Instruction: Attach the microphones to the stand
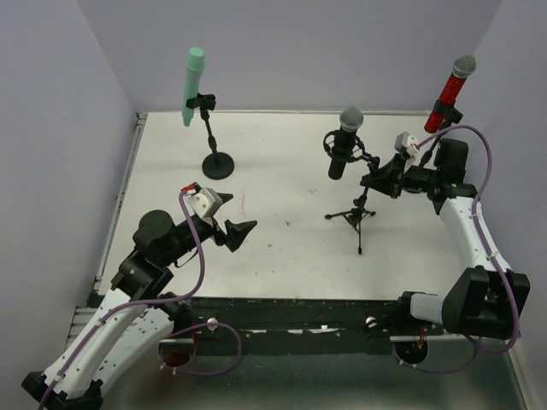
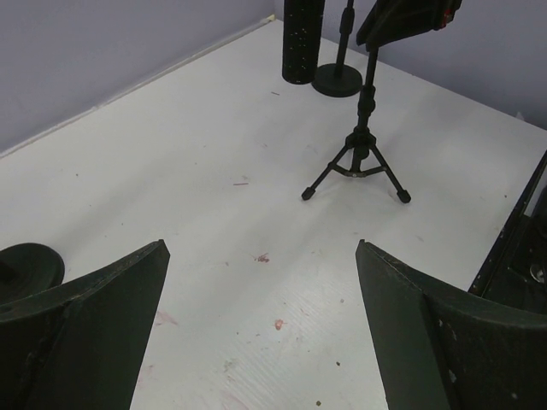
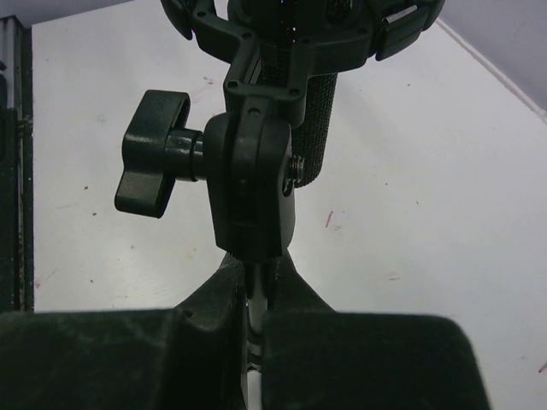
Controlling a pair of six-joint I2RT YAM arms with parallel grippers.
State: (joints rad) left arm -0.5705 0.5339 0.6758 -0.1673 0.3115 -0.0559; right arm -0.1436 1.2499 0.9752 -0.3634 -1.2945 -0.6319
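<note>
Right gripper (image 1: 369,181) (image 3: 252,290): black fingers pressed together on the thin upright pole of the black tripod stand (image 1: 356,218) (image 2: 359,162), just below its swivel joint. A black wing knob (image 3: 154,154) sticks out of that joint to one side.

Black ring-shaped shock mount (image 1: 344,145) (image 3: 291,34): sits on top of the joint. It holds the black microphone with silver mesh head (image 1: 346,137) (image 3: 316,128) head up and tilted, with the textured body hanging below the ring.

Tripod feet: spread on the white table (image 1: 282,265) (image 2: 171,154), right of centre.

Left gripper (image 1: 242,233) (image 2: 261,245): fingers spread wide with nothing between them, above the near left part of the table and well apart from every stand.

Mint-green microphone (image 1: 192,85): clipped head up and leaning at the top of the round-base black stand (image 1: 217,165) at the back left. The edge of that base shows in the left wrist view (image 2: 30,265).

Red microphone with silver mesh head (image 1: 450,92): clipped head up at the back right corner, behind the right arm. Its stand is mostly hidden from above. The left wrist view shows a second round black base (image 2: 336,81) beyond the tripod.
</note>
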